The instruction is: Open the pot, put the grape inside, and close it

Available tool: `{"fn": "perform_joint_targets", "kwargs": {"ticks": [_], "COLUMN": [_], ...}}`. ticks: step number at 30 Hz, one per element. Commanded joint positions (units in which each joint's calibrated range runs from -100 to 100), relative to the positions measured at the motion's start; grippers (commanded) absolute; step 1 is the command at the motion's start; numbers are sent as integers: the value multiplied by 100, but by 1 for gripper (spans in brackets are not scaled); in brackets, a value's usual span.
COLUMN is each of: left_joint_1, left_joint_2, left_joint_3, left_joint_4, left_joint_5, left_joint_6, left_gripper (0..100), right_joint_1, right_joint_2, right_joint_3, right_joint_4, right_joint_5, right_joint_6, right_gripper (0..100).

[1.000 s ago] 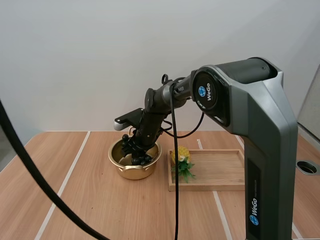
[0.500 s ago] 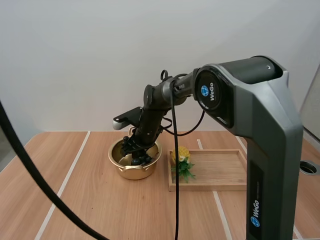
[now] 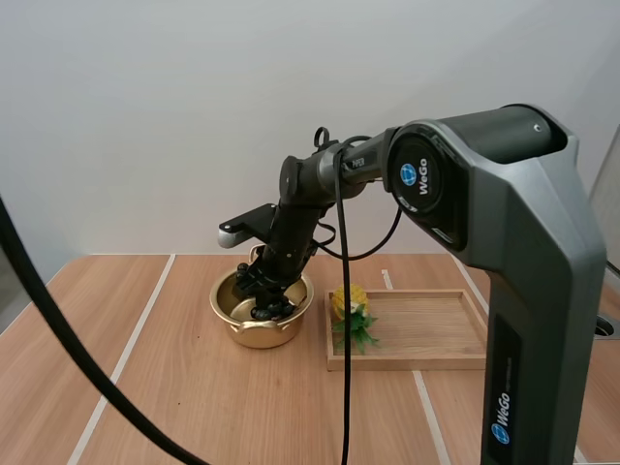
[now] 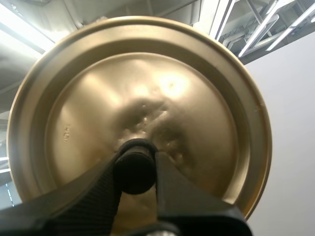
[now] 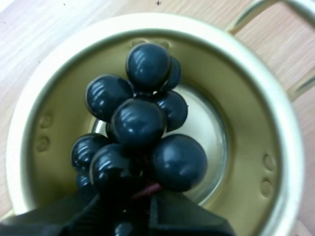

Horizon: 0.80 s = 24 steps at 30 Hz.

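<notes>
Grapes (image 5: 142, 123) pinched in right fingers (image 5: 189, 223) over pot (image 5: 256, 147); left fingers (image 4: 88, 196) clamp lid knob (image 4: 135, 169).

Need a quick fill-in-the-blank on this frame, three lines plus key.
The right claw holds the bunch of dark round grapes ____ the round gold metal pot.
The left claw pinches the round gold metal lid by its black ____.
In the high view, the pot stands to the ____ of the flat wooden tray.
Answers: inside; knob; left.
</notes>
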Motion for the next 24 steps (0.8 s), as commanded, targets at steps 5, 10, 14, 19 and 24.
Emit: {"fn": "perform_joint_targets", "kwargs": {"ticks": [5, 10, 14, 19, 24], "left_joint_1": [-19, -19, -19, -19, -19], "left_joint_2": [-28, -28, -28, -28, -28], "left_joint_3": [-37, -37, -37, -37, -37], "left_joint_4": [49, 49, 49, 49, 49], "left_joint_5": [-122, -122, -122, -122, -122], "left_joint_6": [-22, -22, -22, -22, -22], "left_gripper": [0, 0, 0, 0, 0], "right_joint_1": [-19, -19, -19, -19, -19], "right_joint_2": [522, 535, 535, 535, 518], "right_joint_3": [247, 247, 247, 247, 247], "right_joint_4": [-320, -269, -269, -256, -132], "right_joint_5": [1049, 753, 753, 753, 831], "right_joint_6": [-1, 19, 19, 110, 112], "right_gripper": [0, 0, 0, 0, 92]}}
